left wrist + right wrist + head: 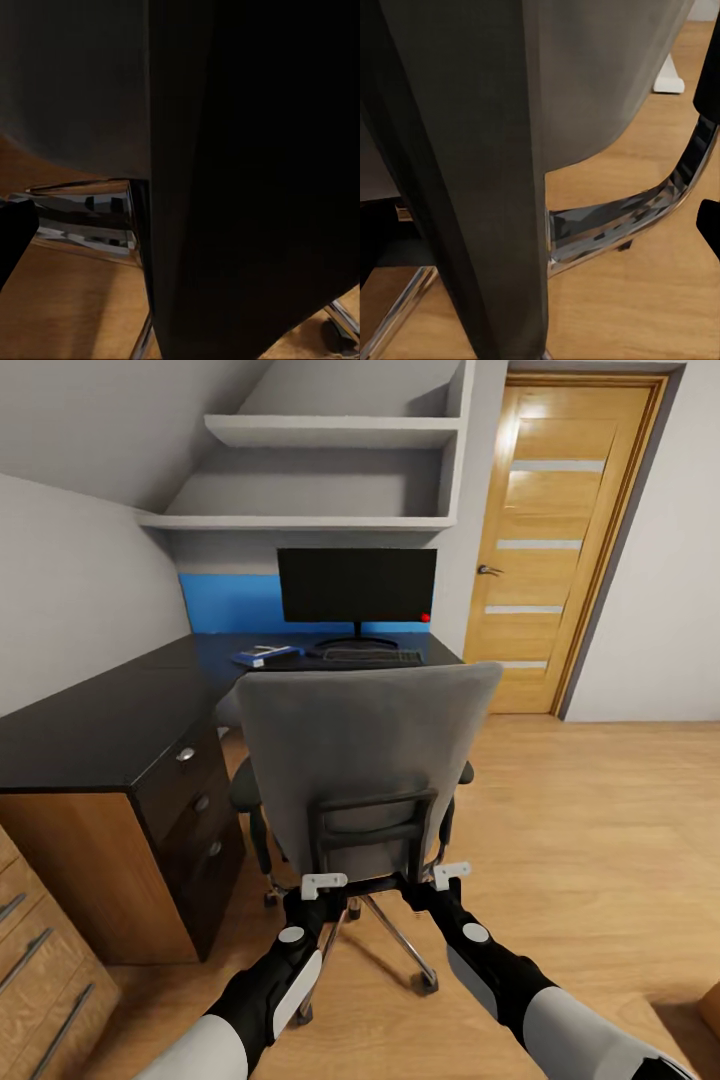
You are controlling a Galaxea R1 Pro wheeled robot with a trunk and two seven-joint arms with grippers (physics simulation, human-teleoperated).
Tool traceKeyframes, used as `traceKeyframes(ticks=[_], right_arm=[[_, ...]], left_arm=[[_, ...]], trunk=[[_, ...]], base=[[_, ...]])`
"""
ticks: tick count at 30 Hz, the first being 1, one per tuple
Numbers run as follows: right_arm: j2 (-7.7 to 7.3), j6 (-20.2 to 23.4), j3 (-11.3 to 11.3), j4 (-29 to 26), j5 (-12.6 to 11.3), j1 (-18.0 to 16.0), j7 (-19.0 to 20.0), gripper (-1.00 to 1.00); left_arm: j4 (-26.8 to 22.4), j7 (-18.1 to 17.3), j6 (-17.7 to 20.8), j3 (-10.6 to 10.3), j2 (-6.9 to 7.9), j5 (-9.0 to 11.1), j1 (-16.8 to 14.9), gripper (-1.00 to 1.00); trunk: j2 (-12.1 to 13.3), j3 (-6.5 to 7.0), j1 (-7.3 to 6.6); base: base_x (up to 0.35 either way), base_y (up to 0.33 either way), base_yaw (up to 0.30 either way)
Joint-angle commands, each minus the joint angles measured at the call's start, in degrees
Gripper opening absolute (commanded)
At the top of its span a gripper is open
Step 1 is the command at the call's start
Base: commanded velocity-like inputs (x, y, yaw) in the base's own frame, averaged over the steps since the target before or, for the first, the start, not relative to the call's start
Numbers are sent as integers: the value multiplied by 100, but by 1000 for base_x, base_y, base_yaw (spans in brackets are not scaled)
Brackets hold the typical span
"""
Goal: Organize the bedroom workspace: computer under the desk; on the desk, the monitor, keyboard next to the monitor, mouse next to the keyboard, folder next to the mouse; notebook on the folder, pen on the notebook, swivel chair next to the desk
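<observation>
The swivel chair (370, 750) stands in front of me with its grey backrest toward me, an arm's width right of the desk (100, 725). My left gripper (325, 884) and right gripper (450, 874) sit at the lower corners of the black frame on the chair's back. Each is open, with a frame bar (247, 187) (472, 187) close between the fingers. A dark finger (11, 232) of the left gripper stands apart from its bar. On the far desktop stand the monitor (356, 586), the keyboard (372, 655) before it, and the blue folder (268, 656) to its left with something white on top.
A wooden chest (40, 970) with bar handles stands at the lower left, next to the desk's drawer unit (195, 800). The chair's metal legs (400, 940) spread over the wood floor. A wooden door (560, 540) is at the back right, with open floor to the right.
</observation>
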Motion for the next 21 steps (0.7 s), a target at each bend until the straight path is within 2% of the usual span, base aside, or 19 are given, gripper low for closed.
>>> traceKeyframes(ticks=[1, 21], right_arm=[[-6, -19, 45, -8, -33, -6, -40, 100], [-6, -55, 45, -8, -33, -4, -42, 100]], left_arm=[[-15, 37, 18, -16, 0, -22, -7, 100], [-15, 37, 16, -16, 0, -22, -7, 100]], trunk=[[-2, -4, 2], [-2, -4, 2]], base=[[325, 0, 0], [325, 0, 0]])
